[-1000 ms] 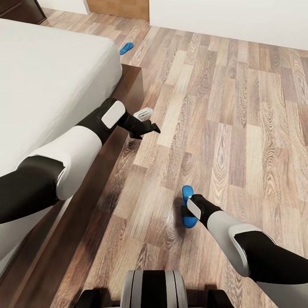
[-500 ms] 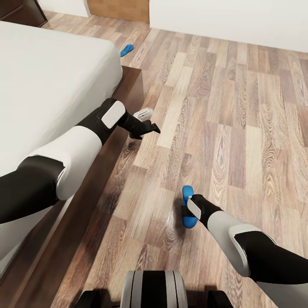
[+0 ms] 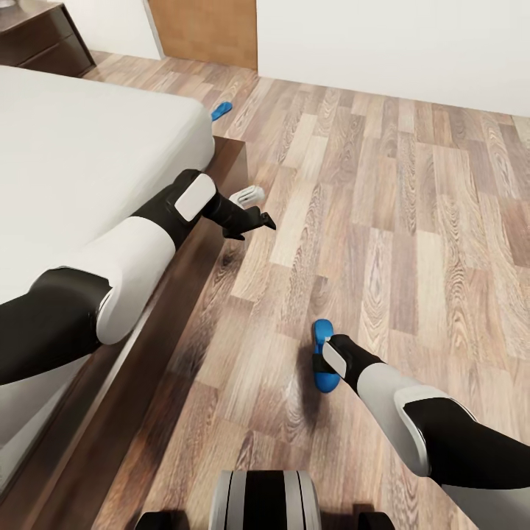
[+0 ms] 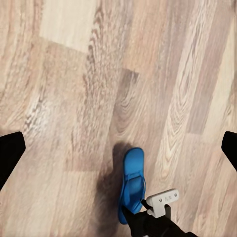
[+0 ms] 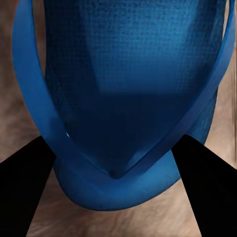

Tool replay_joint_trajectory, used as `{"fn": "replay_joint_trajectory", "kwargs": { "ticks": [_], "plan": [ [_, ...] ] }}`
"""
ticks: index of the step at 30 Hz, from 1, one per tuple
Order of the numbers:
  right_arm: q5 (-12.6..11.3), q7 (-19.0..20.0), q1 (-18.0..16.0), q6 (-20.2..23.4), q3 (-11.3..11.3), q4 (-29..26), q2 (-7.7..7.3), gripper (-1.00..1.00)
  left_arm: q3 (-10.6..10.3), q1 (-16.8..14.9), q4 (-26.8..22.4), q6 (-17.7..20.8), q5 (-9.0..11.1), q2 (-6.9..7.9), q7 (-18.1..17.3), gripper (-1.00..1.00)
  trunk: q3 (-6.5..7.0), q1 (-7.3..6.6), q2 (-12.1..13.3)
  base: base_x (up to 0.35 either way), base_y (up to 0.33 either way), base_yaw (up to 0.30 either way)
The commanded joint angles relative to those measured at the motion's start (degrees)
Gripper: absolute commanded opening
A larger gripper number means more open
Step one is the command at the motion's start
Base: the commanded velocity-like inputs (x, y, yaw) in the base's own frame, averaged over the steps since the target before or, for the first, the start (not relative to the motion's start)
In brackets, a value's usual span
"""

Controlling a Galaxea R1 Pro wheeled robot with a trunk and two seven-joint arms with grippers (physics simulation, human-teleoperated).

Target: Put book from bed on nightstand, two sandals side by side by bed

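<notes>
While our right gripper (image 3: 322, 362) hangs low over the wood floor (image 3: 412, 221), we see one blue sandal (image 3: 322, 353) directly under it. In the right wrist view the sandal (image 5: 118, 98) lies between the two dark fingers (image 5: 202, 187), which stand on each side of its toe strap and hold it. The left wrist view shows this same sandal (image 4: 131, 182) held up off the planks with the right gripper (image 4: 148, 217) at its end. Our left gripper (image 3: 252, 219) is farther ahead, held out beside the dark frame of the bed (image 3: 221, 169), and its fingers (image 4: 10, 155) are spread wide apart with nothing between them. The second sandal (image 3: 220, 111) lies well beyond the left gripper, on the floor close to the corner of the bed. A dark nightstand (image 3: 37, 37) stands beyond the mattress.
</notes>
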Motion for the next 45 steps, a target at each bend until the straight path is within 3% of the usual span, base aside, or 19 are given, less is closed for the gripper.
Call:
{"fn": "replay_joint_trajectory", "kwargs": {
  "ticks": [1,33,45],
  "plan": [
    [-0.7,-0.3,0.0,0.3,0.4,-0.1,-0.01,-1.0,-0.1,0.0,0.0,0.1,0.3,0.0,0.3,1.0,0.19,-0.03,0.0,0.0,0.0,0.0],
    [-0.7,-0.3,0.0,0.2,0.4,-0.3,-2.75,-1.0,-0.4,0.3,0.1,-0.6,-0.1,0.0,0.9,1.0,7.28,-0.85,0.4,0.0,0.0,0.0],
    [-0.7,-0.3,0.0,0.2,0.4,-0.5,-3.16,-1.0,-0.5,4.0,0.1,-3.3,-0.2,0.0,0.9,1.0,9.94,-1.16,0.6,0.0,0.0,0.0]
  ]
}}
